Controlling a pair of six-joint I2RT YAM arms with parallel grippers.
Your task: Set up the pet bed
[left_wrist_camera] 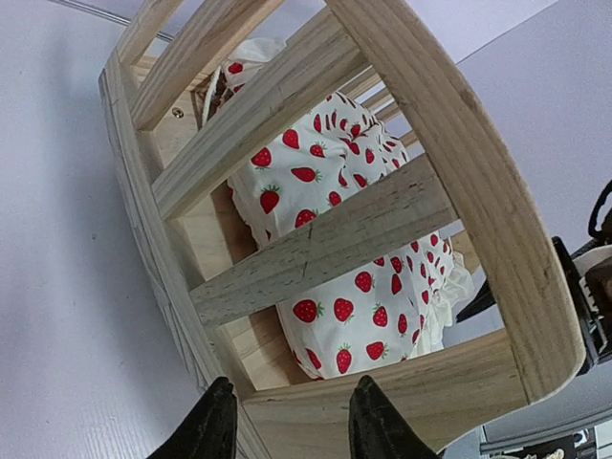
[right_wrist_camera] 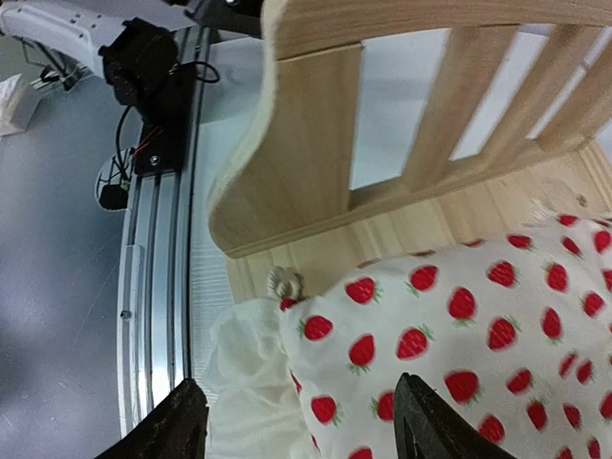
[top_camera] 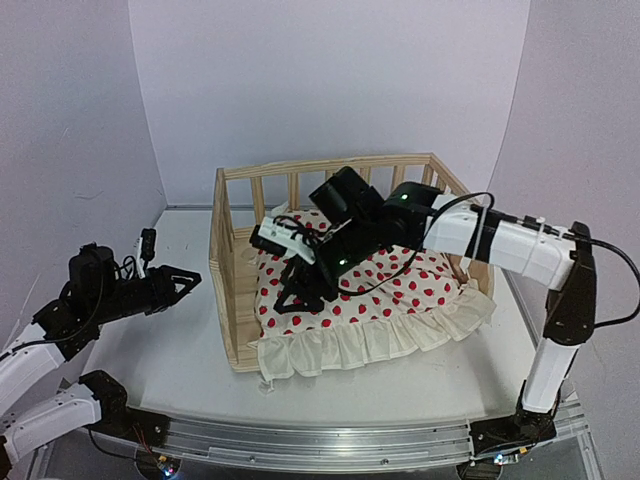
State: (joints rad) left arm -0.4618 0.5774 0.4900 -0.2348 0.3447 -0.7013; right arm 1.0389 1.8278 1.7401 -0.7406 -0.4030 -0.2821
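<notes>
The pet bed [top_camera: 330,166] sits mid-bench, a little toward the far wall. Its frame is pale, unfinished pine with visible grain, made of flat boards with rounded top corners. Square upright slats fill the rails on 3 sides: left, back and right. The open 4th side faces you and the arm bases, and the bed's long axis runs left to right across the bench [top_camera: 170,350].

Inside lies a puffy white fabric cushion [top_camera: 400,290] printed with red strawberries with small green tops. Its gathered ruffle [top_camera: 350,345] spills over the open front edge. In the right wrist view a small pale fabric knot [right_wrist_camera: 284,280] shows on the floor board beside the cushion's corner.

Your left gripper [top_camera: 188,281] points at the bed's left rail from outside, near it but apart. Its 2 black, tapered fingertips [left_wrist_camera: 222,426] stand partly spread with nothing between them, and the frame's lower corner lies just beyond.

Your right gripper [top_camera: 292,296] reaches over the bed from the right and hangs above the cushion's left part. Its fingers [right_wrist_camera: 182,426] are spread wide and hold nothing. They do not touch the fabric.

A ribbed aluminium rail [top_camera: 330,435] runs along the bench's near edge.
</notes>
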